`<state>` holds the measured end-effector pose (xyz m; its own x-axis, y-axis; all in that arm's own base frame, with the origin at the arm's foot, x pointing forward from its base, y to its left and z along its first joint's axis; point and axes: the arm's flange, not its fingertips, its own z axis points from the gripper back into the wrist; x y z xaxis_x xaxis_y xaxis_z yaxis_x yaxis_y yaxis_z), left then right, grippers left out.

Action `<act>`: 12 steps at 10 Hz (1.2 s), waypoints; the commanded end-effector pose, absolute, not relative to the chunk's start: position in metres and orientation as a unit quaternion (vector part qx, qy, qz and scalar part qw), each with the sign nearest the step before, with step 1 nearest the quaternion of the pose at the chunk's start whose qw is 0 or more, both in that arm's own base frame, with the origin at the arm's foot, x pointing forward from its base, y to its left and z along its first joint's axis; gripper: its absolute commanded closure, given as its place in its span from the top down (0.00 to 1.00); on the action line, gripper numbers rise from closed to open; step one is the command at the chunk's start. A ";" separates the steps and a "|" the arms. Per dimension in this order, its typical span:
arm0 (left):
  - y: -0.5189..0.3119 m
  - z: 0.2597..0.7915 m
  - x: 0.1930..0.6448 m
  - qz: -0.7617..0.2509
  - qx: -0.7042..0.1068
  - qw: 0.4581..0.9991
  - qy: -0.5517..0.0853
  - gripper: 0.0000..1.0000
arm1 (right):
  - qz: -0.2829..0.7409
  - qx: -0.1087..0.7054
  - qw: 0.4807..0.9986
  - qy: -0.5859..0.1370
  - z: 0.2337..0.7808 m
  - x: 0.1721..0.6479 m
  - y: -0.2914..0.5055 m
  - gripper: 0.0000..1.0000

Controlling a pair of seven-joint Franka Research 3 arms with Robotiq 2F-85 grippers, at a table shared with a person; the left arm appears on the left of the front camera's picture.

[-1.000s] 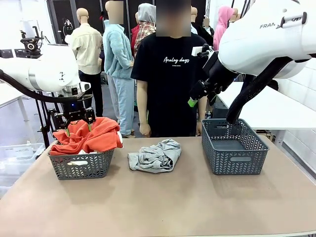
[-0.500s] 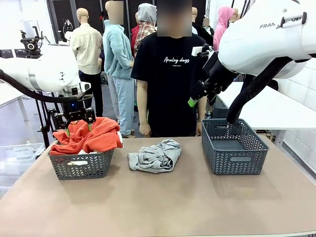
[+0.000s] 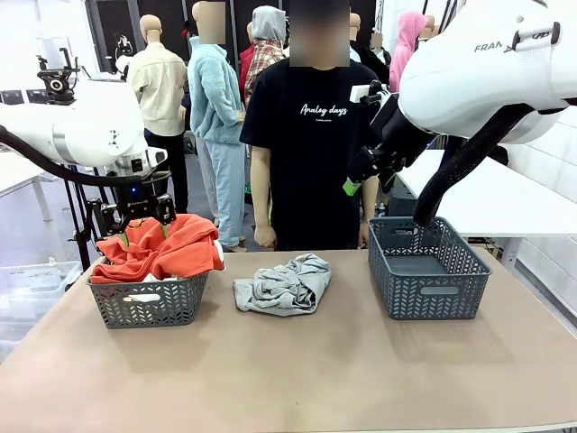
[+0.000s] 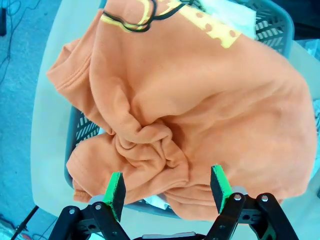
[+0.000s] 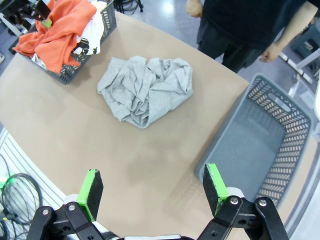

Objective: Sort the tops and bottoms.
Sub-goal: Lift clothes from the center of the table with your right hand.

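Hovering just above the heaped left basket, the left claw hangs with its fingers spread and nothing between them, the orange-red garment bunched right beneath. From its wrist camera the left claw straddles a knot of folds in that orange-red garment, which spills over the basket rim.

What matters next, I'd say, is the light grey garment: it lies crumpled on the bare table between the two baskets, with no clear long axis, a little nearer the left basket. The right claw is raised high above the table on the right side, near the person, and is wide open and empty; its own camera looks down past the right claw at the grey heap, well ahead and nearly centred, with the right basket standing empty beside it. Nothing sits between either claw and the grey garment. A bit of white cloth peeks out under the orange one.
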<state>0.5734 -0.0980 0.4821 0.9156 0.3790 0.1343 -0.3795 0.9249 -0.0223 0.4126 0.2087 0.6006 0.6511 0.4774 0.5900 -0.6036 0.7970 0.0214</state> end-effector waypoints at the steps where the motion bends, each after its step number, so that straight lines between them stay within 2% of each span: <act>1: -0.115 0.542 0.562 0.117 0.004 0.986 -0.121 0.88 | 0.298 0.109 0.904 -0.287 0.597 0.410 0.207 1.00; 3: -0.135 0.586 0.530 0.036 -0.020 0.986 -0.162 0.88 | 0.298 0.109 0.904 -0.287 0.597 0.410 0.207 1.00; 5: -0.167 0.599 0.505 -0.065 -0.036 0.983 -0.169 0.88 | 0.298 0.109 0.904 -0.287 0.597 0.410 0.207 1.00; 7: -0.173 0.613 0.488 -0.170 -0.001 0.972 -0.165 0.88 | 0.298 0.109 0.904 -0.287 0.597 0.410 0.207 1.00; 8: -0.166 0.613 0.494 -0.073 0.014 0.981 -0.179 0.88 | 0.298 0.109 0.904 -0.287 0.597 0.410 0.207 1.00; 9: -0.192 0.620 0.492 -0.124 -0.014 0.977 -0.173 0.88 | 0.298 0.109 0.904 -0.287 0.597 0.410 0.207 1.00; 12: -0.187 0.617 0.491 -0.126 -0.006 0.977 -0.171 0.88 | 0.298 0.109 0.904 -0.287 0.597 0.410 0.207 1.00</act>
<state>0.4907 -0.1903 0.6172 0.9091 -0.2473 0.3351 0.2524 0.9672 0.0291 0.4125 0.2088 0.6006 0.6512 0.4777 0.5898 -0.6038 0.7968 0.0214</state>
